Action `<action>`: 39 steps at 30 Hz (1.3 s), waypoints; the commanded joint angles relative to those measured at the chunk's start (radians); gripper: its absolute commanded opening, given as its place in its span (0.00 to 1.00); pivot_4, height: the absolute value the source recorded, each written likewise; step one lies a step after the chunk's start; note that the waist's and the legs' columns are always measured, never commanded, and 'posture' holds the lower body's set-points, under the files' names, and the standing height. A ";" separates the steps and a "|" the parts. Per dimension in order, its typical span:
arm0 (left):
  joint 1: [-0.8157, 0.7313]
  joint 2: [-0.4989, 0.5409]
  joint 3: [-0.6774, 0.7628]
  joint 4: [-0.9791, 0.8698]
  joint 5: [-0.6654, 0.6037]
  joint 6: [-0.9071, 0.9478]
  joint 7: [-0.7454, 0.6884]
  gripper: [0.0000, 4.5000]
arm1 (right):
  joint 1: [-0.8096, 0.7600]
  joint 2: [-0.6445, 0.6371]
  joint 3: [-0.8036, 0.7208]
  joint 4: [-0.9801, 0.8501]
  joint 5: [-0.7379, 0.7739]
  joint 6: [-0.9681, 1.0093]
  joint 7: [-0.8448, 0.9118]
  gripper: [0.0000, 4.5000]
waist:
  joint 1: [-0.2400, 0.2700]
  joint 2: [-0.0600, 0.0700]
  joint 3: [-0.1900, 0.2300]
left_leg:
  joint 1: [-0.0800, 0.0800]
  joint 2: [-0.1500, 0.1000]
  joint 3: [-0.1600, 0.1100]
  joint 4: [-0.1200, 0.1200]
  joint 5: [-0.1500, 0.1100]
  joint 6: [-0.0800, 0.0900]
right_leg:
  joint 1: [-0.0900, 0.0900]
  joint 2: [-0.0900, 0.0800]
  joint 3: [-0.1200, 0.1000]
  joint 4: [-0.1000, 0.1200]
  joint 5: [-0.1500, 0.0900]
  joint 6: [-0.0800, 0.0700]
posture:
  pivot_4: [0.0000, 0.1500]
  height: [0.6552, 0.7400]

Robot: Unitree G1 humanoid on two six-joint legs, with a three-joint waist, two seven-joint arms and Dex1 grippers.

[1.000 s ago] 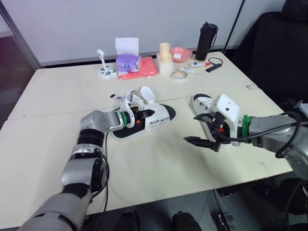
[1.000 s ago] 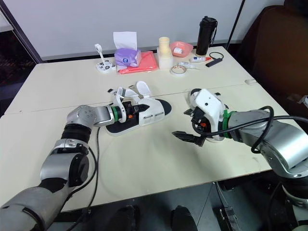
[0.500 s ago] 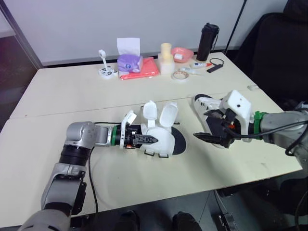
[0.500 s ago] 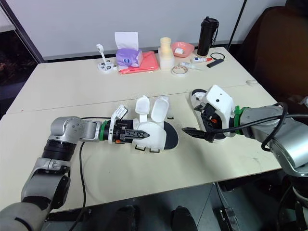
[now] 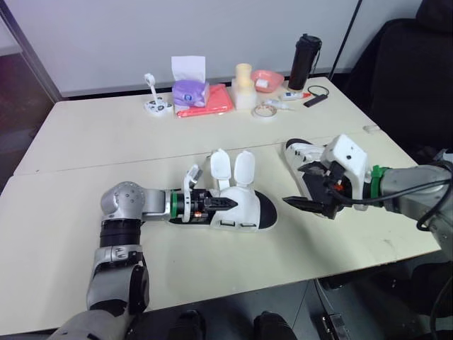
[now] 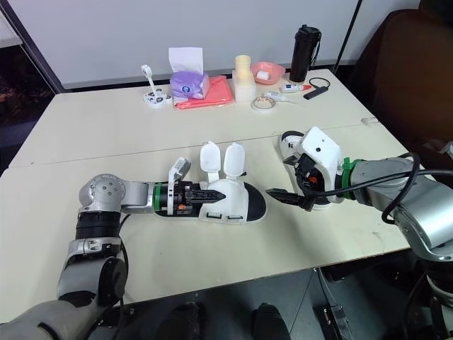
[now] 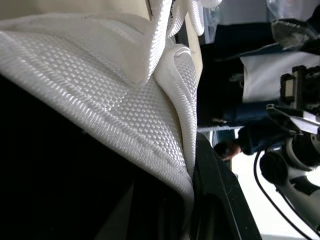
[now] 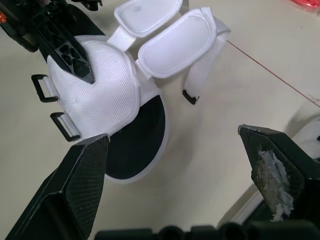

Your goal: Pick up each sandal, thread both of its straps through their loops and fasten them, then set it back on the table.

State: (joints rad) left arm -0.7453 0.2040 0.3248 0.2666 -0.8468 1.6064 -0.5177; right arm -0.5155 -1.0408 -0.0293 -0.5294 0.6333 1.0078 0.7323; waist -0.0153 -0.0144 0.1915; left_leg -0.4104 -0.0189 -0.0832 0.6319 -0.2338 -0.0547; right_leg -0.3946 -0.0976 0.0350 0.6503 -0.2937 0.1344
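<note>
Strewn along the far edge of the pale cream surface [image 5: 106, 134]: purple tissue box [image 5: 188, 91] with a white sheet standing up, folded red cloth [image 5: 212, 101] touching it, stacked cream cylinders [image 5: 243, 85], pink bowl [image 5: 267, 79], tall black flask [image 5: 304, 61]. Just nearer, a roll of clear tape [image 5: 265, 110]; beyond the right edge, a dark upholstered chair [image 5: 410, 78].

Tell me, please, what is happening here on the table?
The robot is working on a sandal in the middle of the table. Its left gripper holds the sandal by the white upper. Both straps stand up open and are not yet threaded through the black loops. The right gripper hovers open just beside the sandal's toe, touching nothing. A second sandal lies behind that gripper.
</note>
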 commanded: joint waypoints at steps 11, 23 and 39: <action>0.136 -0.178 0.218 -0.137 -0.230 0.008 0.417 0.00 | -0.009 0.021 -0.015 -0.047 0.005 0.020 -0.008 1.00 | 0.003 0.000 0.000 | 0.001 0.000 0.000 0.001 0.000 0.000 | 0.002 -0.001 0.000 0.000 0.000 0.000 | 1.00 1.00; 0.236 -0.213 0.231 -0.159 -0.564 0.007 0.763 0.00 | -0.012 0.044 -0.003 -0.057 -0.001 0.033 -0.015 1.00 | 0.004 0.000 -0.001 | 0.001 -0.001 0.001 0.001 0.000 0.000 | 0.002 -0.001 0.001 -0.001 0.000 0.000 | 1.00 1.00; 0.264 -0.045 0.048 -0.186 -0.522 -0.043 0.622 0.97 | -0.007 0.048 -0.006 -0.061 0.002 0.033 -0.024 1.00 | 0.005 0.000 -0.003 | 0.003 -0.001 0.001 0.001 0.000 0.000 | 0.005 -0.001 0.001 -0.001 0.000 0.000 | 1.00 1.00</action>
State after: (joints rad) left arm -0.5106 0.1172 0.3994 0.0872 -1.4273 1.5641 0.1168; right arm -0.5119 -0.9971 -0.0155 -0.5649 0.6336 1.0434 0.7113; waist -0.0100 -0.0144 0.1886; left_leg -0.4074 -0.0198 -0.0825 0.6332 -0.2338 -0.0552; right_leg -0.3899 -0.0981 0.0356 0.6495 -0.2933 0.1336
